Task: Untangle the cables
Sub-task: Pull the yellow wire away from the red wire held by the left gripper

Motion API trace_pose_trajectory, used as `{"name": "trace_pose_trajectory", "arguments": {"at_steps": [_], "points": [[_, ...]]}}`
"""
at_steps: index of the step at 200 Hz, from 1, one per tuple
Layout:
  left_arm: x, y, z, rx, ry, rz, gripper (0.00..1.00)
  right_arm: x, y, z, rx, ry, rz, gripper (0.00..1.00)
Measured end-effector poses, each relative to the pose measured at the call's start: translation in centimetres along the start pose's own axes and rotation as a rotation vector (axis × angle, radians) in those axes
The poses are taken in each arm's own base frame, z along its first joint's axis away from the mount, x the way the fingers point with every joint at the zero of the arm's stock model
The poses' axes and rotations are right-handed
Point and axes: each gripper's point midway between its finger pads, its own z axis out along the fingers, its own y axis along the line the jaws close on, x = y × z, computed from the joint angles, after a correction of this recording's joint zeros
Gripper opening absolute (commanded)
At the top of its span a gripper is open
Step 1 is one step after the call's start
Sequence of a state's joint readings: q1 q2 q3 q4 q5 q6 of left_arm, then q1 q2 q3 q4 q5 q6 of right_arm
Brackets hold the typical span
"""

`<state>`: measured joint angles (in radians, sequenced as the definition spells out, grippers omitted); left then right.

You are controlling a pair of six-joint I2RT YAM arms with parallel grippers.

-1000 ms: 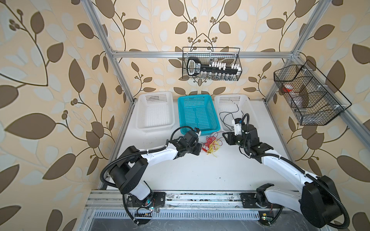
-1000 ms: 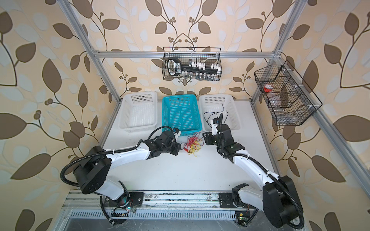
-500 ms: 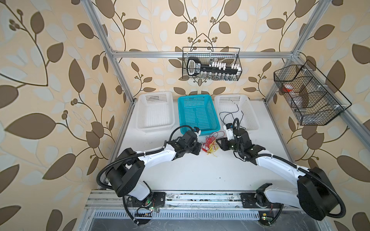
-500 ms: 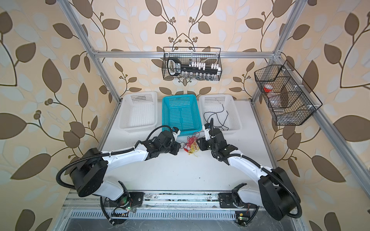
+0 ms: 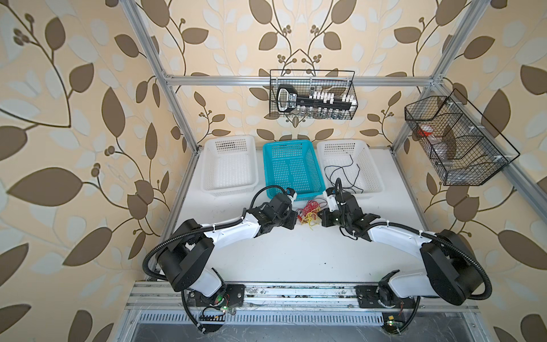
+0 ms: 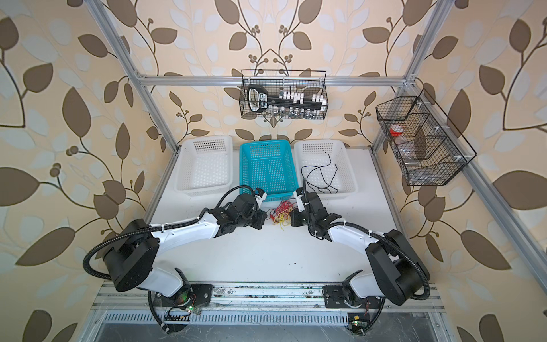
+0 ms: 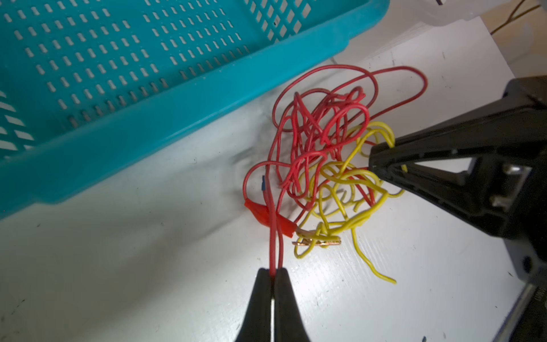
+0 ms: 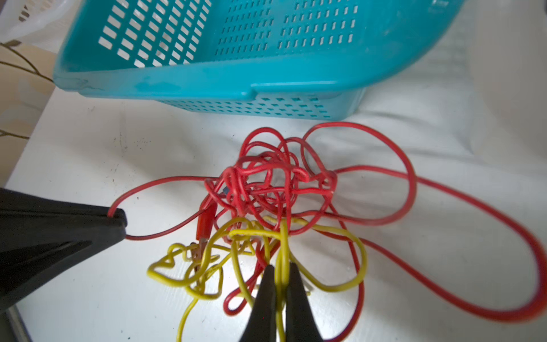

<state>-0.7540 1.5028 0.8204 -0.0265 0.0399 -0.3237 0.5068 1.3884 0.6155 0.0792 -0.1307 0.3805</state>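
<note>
Left gripper was clamped fully shut on two strands of the red cable. Right gripper was pinched closed on a loop of the yellow cable. Both sat low over the white table, facing each other across the tangle. The tangle lay on the table toward its back edge, about mid-width, just in front of the teal basket. Red and yellow were knotted together, with a red alligator clip at the knot's edge near the left fingertips. A black cable lay loose in the white basket toward the back right corner.
</note>
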Motion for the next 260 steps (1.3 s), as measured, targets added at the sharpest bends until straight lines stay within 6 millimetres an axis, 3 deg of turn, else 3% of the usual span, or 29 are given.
{"name": "trace_pose_trajectory", "arguments": {"at_steps": [48,79,129,141,152,190,215,260], "points": [[-0.1,1.8,-0.1,-0.098,-0.02,-0.001,0.0,-2.2,1.1,-4.1,-0.03,-0.134,-0.081,0.01],[0.1,2.9,-0.3,-0.16,-0.022,0.0,0.0,-3.1,0.4,-6.8,0.018,-0.211,-0.109,0.0],[0.3,3.7,-2.1,-0.188,-0.058,0.004,0.0,-2.7,-1.2,-8.0,0.082,-0.226,-0.127,0.0],[0.1,3.1,-2.6,-0.155,-0.075,0.008,0.15,-2.4,-1.3,-7.8,0.083,-0.218,-0.132,0.0],[-0.1,2.5,-3.2,-0.113,-0.096,0.015,0.37,-2.1,-1.2,-7.6,0.08,-0.207,-0.139,0.0],[-1.8,-0.2,-5.2,0.025,-0.18,0.038,0.7,-0.5,0.1,-6.2,0.042,-0.149,-0.187,0.0],[-2.4,-1.4,-5.7,0.086,-0.202,0.058,0.82,-0.4,1.4,-5.8,-0.008,-0.149,-0.228,0.0],[-1.9,-2.2,-4.2,0.134,-0.164,0.066,0.83,-0.7,4.7,-6.1,-0.132,-0.184,-0.312,0.0]]}}
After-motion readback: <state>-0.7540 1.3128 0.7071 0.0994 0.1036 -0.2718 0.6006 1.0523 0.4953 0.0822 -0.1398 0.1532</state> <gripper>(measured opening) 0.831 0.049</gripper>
